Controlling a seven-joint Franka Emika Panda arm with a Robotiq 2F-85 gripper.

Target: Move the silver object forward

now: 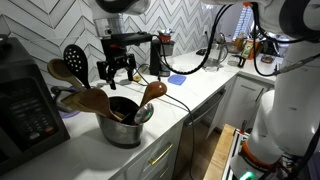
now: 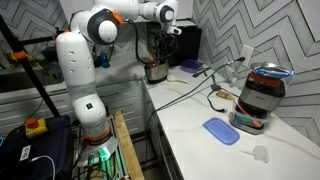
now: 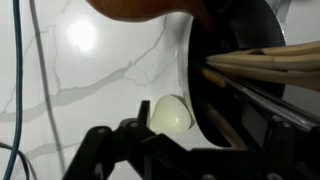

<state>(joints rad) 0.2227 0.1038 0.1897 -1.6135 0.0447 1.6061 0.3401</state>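
Claw (image 1: pixel 118 76): fingers apart, gripping nothing, pointed down toward the tabletop (image 1: pixel 205 95). Hanging above and slightly behind the silver object (image 1: pixel 124 128), with no visible contact.

Silver object: shiny metal cylinder, upright, open-topped, dark inside, bright reflections on the wall. Crammed with utensils:
- wooden spoons (image 1: pixel 88 98) fanned out on the side away from the claw
- one more wooden spoon (image 1: pixel 152 92) leaning the opposite way
- black slotted spoons (image 1: pixel 74 60) standing tallest, level with the claw and off to its side

Standing on the white, grey-veined tabletop directly below the claw. Same placement for the silver object (image 2: pixel 155 72) in both exterior views, though small and partly hidden in this one.

Wrist view:
- Curved, mirror-like wall of the silver object (image 3: pixel 195 80) filling the right side, just beside the claw's dark fingers (image 3: pixel 100 145).
- Wooden handles (image 3: pixel 265 62) crossing over it.
- Small pale rounded thing (image 3: pixel 170 114) on the tabletop just ahead of the claw, at the foot of the wall. Touching or not: cannot tell. Kind unclear.
- Thin cable (image 3: pixel 25 70) well off on the claw's opposite side.

Black appliance (image 1: pixel 20 110) beyond the utensils, well apart from the claw.
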